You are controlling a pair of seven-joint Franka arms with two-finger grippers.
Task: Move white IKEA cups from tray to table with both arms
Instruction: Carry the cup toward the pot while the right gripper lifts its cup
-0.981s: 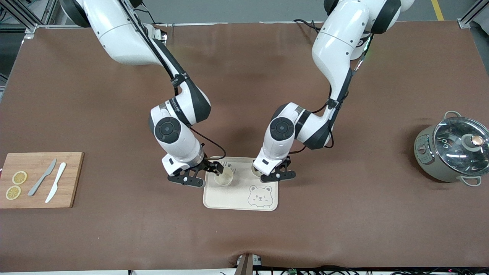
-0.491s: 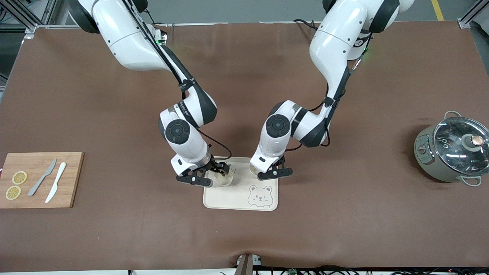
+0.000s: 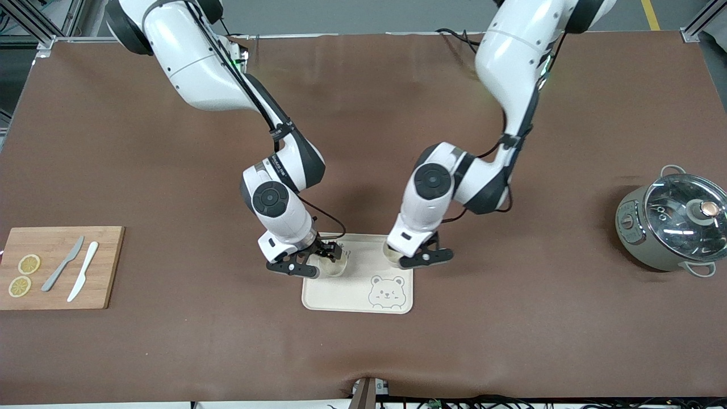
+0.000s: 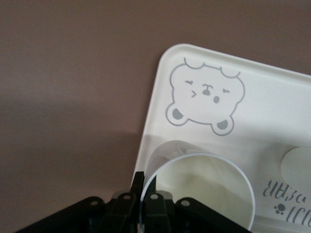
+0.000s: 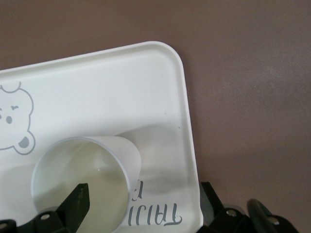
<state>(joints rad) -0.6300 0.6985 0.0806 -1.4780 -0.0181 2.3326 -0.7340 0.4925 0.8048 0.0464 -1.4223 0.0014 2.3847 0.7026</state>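
Front view: your left gripper [image 3: 410, 257] pinches one cup's [image 4: 204, 187] rim at the tray's [image 3: 341, 295] edge; your right gripper [image 3: 326, 258], spread wide, straddles the other cup [image 3: 334, 265] on the tray.

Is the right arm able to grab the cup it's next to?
Probably yes. The right gripper hangs open at the cup on the tray, one finger inside its rim and the other outside, and nothing blocks it.
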